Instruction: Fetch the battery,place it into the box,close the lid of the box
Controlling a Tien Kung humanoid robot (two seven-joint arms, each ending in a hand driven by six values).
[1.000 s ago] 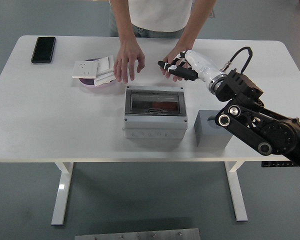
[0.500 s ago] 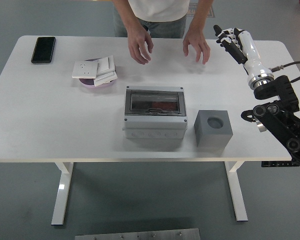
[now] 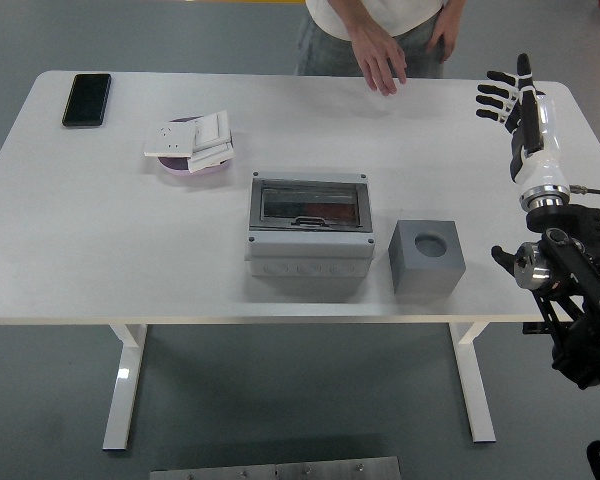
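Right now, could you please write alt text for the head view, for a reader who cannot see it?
The robot's right hand is raised, open and empty, over the table's far right edge. A closed grey box sits mid-table beside a grey cube. A person's hand hovers at the far side.

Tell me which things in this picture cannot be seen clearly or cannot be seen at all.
- Battery: not identifiable in the head view; the box has its lid shut, and the tinted window shows only dark shapes.
- Person: cut off by the top edge just above the waist.
- Left arm: out of view.
- Hole in the grey block: depth not visible.
- Right robot hand: open, empty.
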